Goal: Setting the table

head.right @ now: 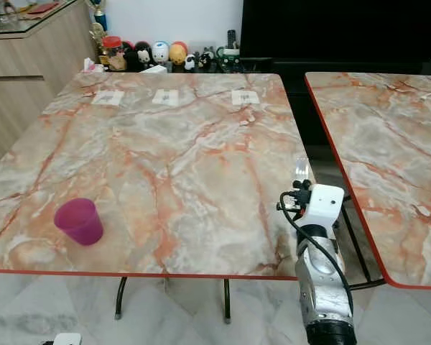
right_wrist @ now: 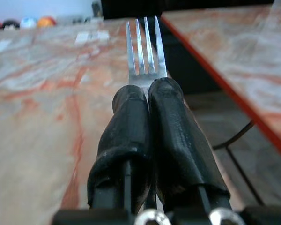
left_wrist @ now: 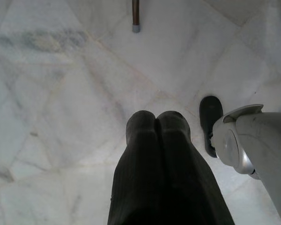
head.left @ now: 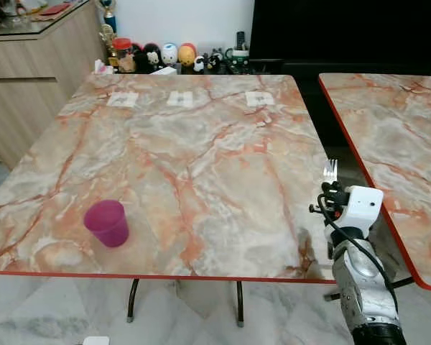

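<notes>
Right wrist view shows the right tool (right_wrist: 147, 101) pressed together on a metal fork (right_wrist: 145, 51), the tines pointing straight ahead past the fingertips and the handle hidden between the fingers. The fork's long axis runs in line with the fingers, toward the worktop's far edge. From the head camera, the fork (head.left: 330, 170) is held level with tines forward, just above the worktop (head.left: 201, 136) at its right edge, near the front right corner. A magenta cup (head.left: 107, 223) stands upright near the front left corner, well apart from the fork and off toward the robot's left. Any place beside the cup lies leftward across the front of the worktop, and the left arm is the one nearer to it. Left tool (left_wrist: 154, 129) hangs closed over the marble floor (left_wrist: 61, 93), holding nothing.
</notes>
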Motion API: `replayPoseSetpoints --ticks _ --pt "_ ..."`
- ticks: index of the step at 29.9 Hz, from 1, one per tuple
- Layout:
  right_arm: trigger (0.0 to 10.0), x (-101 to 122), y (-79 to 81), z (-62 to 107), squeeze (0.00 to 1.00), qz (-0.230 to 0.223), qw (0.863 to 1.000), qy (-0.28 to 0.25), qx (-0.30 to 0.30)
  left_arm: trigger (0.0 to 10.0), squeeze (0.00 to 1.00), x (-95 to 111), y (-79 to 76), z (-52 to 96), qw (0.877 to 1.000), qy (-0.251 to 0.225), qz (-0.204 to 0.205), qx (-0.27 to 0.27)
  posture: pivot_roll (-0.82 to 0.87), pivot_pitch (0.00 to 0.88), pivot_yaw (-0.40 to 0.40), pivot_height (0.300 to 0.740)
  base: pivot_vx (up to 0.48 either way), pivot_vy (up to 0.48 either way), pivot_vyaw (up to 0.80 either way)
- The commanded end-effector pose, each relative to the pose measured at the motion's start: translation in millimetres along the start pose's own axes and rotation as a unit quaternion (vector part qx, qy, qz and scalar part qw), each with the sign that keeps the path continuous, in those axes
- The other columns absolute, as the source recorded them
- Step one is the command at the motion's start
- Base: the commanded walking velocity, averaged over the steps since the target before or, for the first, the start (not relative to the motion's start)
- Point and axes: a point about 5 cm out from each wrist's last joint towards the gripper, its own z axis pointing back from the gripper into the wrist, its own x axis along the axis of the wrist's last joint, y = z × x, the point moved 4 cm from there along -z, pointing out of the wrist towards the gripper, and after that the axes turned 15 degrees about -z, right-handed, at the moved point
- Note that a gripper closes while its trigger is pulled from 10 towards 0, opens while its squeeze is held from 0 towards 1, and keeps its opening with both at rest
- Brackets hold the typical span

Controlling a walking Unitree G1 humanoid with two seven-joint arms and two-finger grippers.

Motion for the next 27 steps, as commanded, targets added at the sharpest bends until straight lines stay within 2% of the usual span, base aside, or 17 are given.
replayPoseSetpoints --ticks 1,16,22,27 --pt "10.0 9 -0.6 0.5 0.0 0.0 1.0 -0.019 -0.001 10.0 0.0 -5 -2.5 0.8 1.0 0.011 -0.01 -0.003 -0.02 0.017 0.0 0.74 0.0 -0.266 0.0" --pt "10.0 20 0.7 -0.1 0.0 -0.004 0.999 -0.049 -0.001 10.0 0.0 -12 -1.2 2.3 1.0 0.021 -0.018 -0.003 -0.02 0.0 0.001 0.74 0.0 -0.429 0.0" --pt "10.0 32 -2.6 -1.4 0.0 0.0 0.997 -0.075 -0.01 10.0 0.0 -12 -1.1 2.2 1.0 0.02 -0.016 -0.003 -0.02 0.003 0.002 0.74 0.0 -0.472 0.0" --pt "10.0 33 -5.3 -0.7 0.0 -0.001 0.997 -0.08 -0.015 10.0 0.0 -16 0.7 3.6 1.0 0.023 -0.016 -0.003 -0.02 0.0 0.003 0.74 0.0 -0.472 0.0"
